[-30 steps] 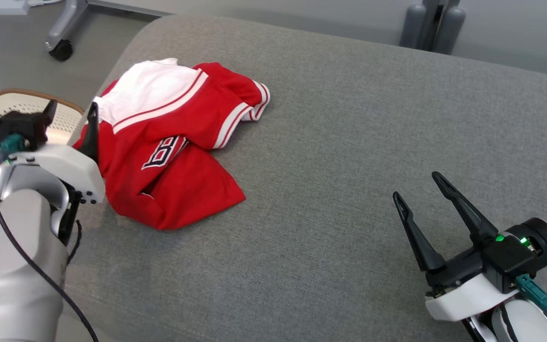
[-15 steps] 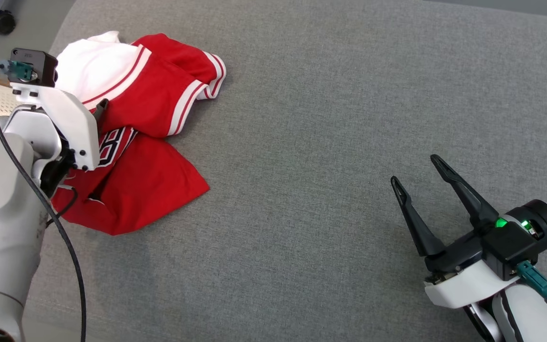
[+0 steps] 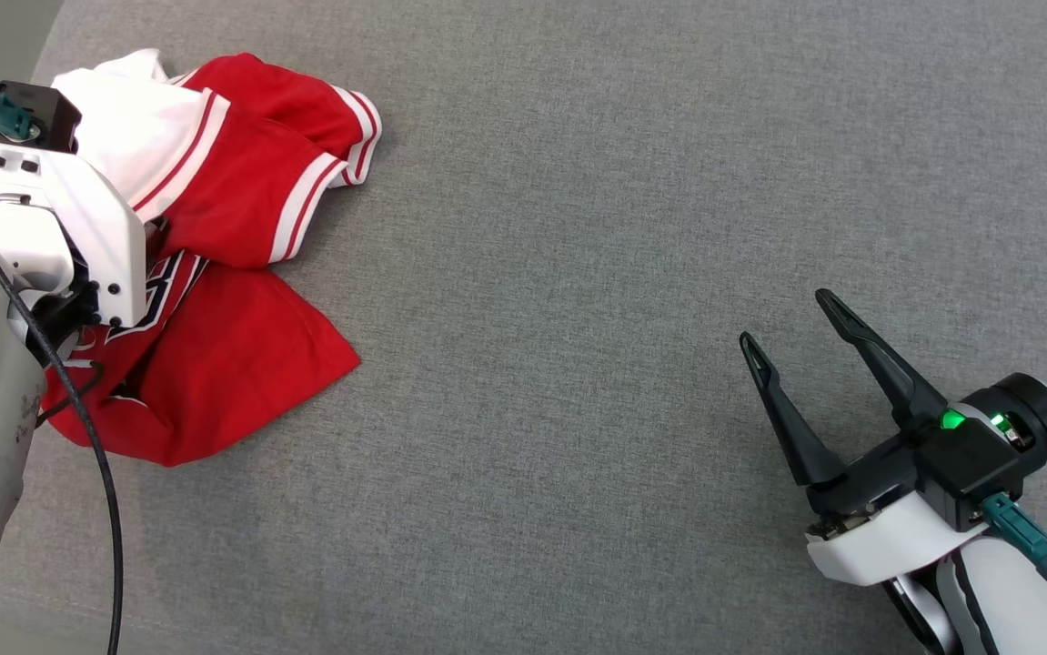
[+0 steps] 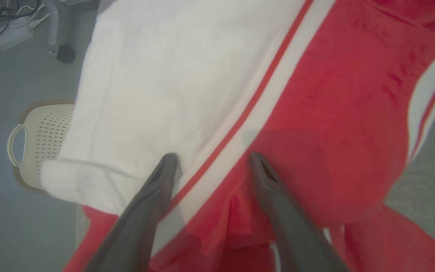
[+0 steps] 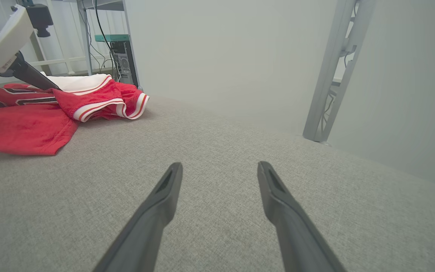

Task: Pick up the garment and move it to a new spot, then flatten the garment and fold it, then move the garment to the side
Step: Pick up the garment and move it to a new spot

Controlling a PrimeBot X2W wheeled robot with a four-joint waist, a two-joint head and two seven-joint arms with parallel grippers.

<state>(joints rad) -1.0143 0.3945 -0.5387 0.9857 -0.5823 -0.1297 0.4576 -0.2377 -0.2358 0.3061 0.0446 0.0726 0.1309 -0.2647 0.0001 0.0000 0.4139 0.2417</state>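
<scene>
Left tool: jaws spread wide, holding nothing, close over the garment, one finger above the white panel and the other above the red. The garment, a red-and-white jersey, lies crumpled near the left edge of the grey table. Right tool: likewise wide and empty, well apart at lower right. I judge the cloth light, limp and apt to bunch. I would pinch a raised fold beside the striped trim, taking one or two layers rather than the heap.
</scene>
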